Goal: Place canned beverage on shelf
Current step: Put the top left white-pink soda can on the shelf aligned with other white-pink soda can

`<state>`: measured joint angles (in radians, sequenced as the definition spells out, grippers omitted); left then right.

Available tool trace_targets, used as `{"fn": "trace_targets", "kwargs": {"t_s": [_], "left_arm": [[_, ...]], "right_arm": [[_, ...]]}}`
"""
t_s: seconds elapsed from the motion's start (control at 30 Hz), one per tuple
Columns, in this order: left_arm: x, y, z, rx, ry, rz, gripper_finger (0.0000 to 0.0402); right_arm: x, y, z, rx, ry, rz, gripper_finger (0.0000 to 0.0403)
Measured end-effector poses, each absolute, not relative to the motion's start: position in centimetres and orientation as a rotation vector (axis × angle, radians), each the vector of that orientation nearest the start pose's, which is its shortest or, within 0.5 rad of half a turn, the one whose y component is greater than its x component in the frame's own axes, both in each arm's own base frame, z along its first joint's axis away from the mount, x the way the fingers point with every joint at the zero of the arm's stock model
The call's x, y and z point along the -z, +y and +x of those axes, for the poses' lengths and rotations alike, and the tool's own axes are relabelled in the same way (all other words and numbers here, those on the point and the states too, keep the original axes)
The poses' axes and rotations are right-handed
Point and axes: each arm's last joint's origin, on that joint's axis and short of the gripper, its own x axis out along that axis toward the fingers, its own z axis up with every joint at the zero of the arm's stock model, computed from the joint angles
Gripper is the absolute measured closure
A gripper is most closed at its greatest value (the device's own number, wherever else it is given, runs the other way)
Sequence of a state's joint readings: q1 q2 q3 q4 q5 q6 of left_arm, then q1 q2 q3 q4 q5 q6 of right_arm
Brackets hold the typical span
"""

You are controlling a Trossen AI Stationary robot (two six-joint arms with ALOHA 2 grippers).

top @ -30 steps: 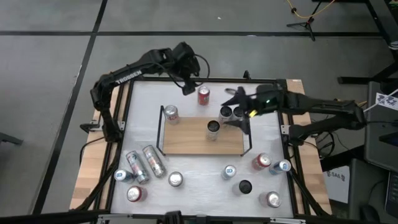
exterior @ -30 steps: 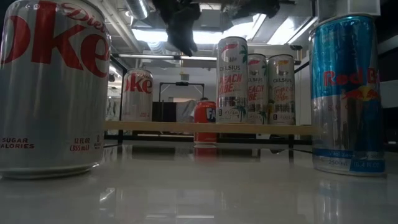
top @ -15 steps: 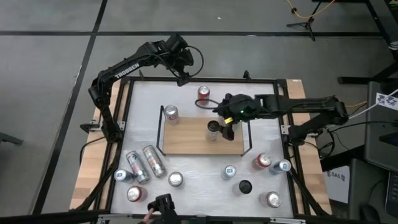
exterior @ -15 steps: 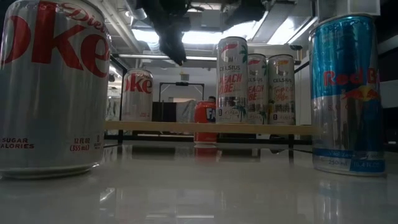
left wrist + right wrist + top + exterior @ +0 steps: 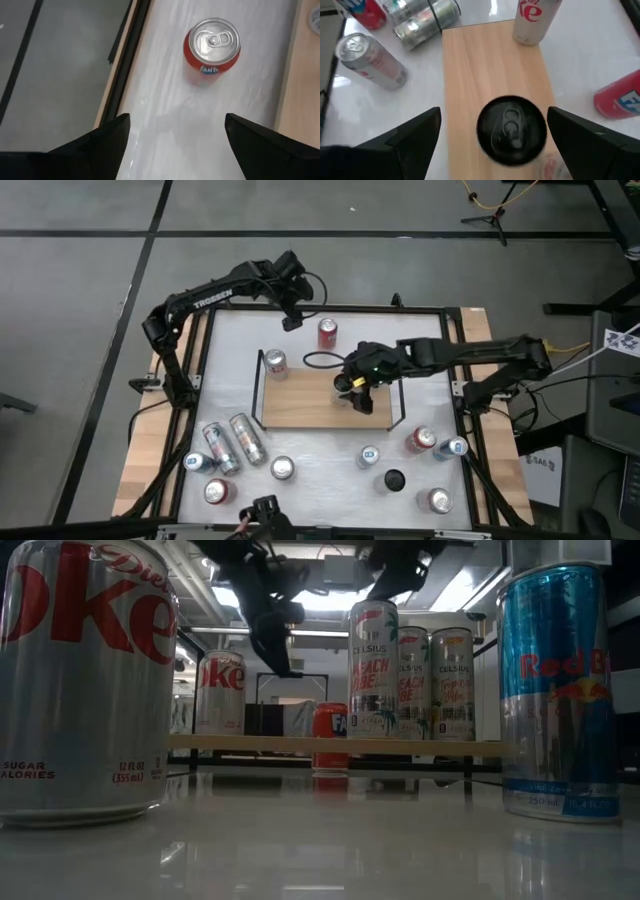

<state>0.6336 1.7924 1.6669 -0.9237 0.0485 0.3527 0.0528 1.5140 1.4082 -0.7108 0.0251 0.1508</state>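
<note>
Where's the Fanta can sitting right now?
In the high view the Fanta can stands upright on the white tabletop just behind the shelf, at the table's far edge, right beside the open left gripper.

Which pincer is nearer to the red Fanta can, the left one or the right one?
The left. The left pincer is open beside the Fanta can, off the shelf. The right pincer is open farther away, above the black-topped can on the shelf.

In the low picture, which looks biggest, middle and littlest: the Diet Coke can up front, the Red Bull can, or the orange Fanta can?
1. Diet Coke can, biggest.
2. Red Bull can.
3. Fanta can, littlest.
The first two stand close to the camera and the Fanta can is far back, so this is only how they look, not their true sizes.
</note>
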Motion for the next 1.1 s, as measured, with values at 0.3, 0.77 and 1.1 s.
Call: {"fn": "trace_targets", "kwargs": {"t_s": [0.3,0.77,1.1], "left_arm": [[-30.3,21.8,30.9,-0.299,1.044,-0.05,0.0082],[-30.4,21.2,31.5,-0.281,1.025,-0.033,0.0082],[-30.4,21.2,31.5,-0.282,1.025,-0.034,0.0082]], "right_arm": [[-31.3,1.5,32.9,0.078,0.895,0.082,0.0043],[-30.8,1.5,33.1,0.098,0.919,0.069,0.0061],[-30.8,1.4,33.1,0.106,0.923,0.065,0.0152]]}}
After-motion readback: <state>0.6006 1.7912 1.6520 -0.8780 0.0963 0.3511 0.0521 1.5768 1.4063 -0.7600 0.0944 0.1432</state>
